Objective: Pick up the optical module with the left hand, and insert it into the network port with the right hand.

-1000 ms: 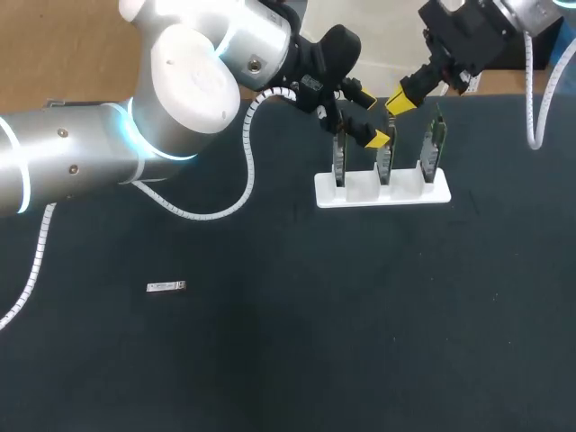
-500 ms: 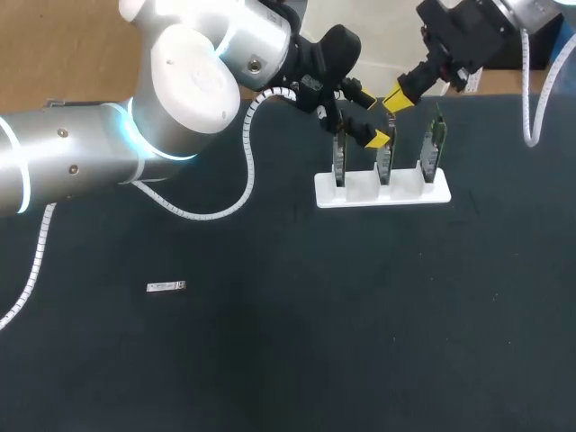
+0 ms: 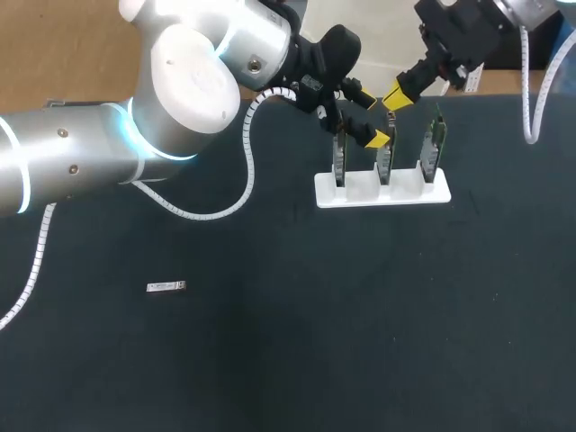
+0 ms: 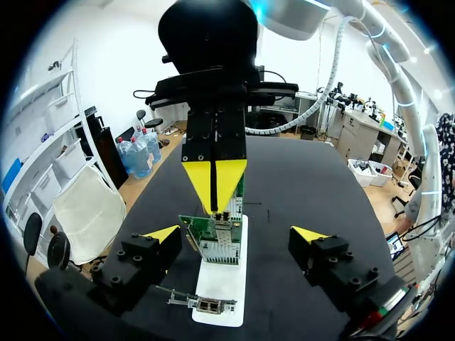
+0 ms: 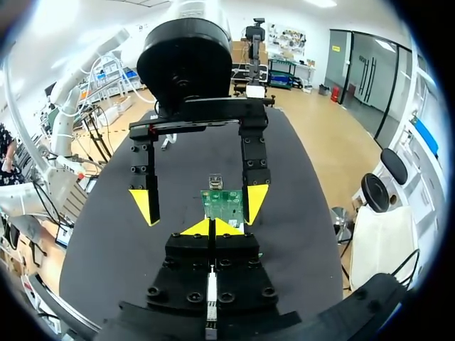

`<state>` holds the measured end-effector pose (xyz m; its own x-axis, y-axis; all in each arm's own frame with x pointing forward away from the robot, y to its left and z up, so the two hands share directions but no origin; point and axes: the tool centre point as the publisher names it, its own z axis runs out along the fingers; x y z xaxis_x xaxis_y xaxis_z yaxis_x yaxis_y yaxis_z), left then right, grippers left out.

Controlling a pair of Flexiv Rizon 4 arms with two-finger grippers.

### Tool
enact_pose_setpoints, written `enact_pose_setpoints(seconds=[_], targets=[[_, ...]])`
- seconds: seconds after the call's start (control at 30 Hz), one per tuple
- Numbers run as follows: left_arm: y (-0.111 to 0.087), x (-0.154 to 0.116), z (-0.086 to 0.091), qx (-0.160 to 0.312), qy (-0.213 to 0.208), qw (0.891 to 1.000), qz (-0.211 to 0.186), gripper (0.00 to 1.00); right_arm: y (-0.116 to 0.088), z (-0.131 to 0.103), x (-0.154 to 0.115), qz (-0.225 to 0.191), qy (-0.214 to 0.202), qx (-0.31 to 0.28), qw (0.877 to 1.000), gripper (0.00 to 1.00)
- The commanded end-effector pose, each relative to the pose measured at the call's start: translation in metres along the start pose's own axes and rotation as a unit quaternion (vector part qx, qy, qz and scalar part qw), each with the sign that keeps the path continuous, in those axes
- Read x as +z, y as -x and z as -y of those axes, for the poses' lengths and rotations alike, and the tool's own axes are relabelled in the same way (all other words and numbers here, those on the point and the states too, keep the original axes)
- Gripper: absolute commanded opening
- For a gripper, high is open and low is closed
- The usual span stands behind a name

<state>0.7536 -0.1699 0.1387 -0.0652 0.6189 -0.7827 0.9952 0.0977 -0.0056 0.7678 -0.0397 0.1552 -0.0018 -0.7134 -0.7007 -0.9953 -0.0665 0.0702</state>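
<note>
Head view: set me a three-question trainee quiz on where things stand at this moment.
1. True or false: the optical module is held in the left claw.
2. How many circuit boards stand upright in the white rack? A) two B) three C) four
3. Fill in: the fingers of the right claw are ____ (open or shut).

Key: 1 false, it lies on the dark table, far from both claws; 2 B; 3 shut.
</note>
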Motion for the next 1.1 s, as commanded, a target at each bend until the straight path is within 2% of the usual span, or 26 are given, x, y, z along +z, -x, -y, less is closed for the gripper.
enact_pose_setpoints(seconds=[0.03,1.1], targets=[[0.001,0.001,-0.001,-0.001,0.0,1.0,-0.003,1.0,-0.002,0.004,0.003,-0.009,0.004,0.002,1.0,0.0],[0.001,0.001,-0.001,-0.001,0.0,1.0,-0.003,1.0,-0.017,-0.006,0.015,-0.006,0.018,0.03,0.999,0.0]])
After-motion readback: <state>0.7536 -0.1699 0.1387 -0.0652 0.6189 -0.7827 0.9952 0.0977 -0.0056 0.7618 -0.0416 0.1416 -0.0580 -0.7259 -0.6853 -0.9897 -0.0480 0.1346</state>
